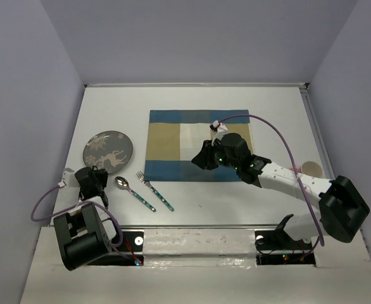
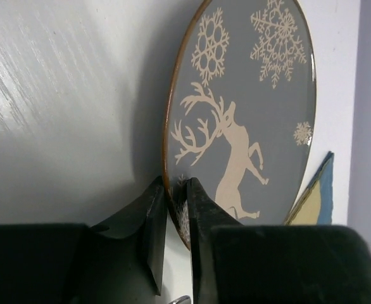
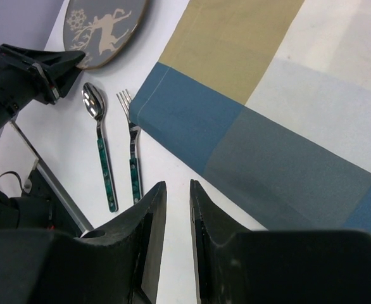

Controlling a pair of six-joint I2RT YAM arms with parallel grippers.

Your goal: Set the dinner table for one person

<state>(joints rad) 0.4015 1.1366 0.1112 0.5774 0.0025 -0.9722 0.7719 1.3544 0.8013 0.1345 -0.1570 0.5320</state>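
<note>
Dinner table (image 1: 236, 202) beneath right fingers (image 3: 149, 234); plate (image 2: 249, 95) rim between left fingers (image 2: 154, 234).

My left black two-finger gripper (image 2: 176, 189) sits low, jaws set narrow; my right black two-finger gripper (image 3: 178, 187), arm outstretched, jaws slightly parted, empty.

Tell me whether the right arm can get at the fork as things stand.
Probably yes. The right gripper hangs over the near edge of the placemat, and the fork lies on the bare table beside its corner, nothing between them.
</note>
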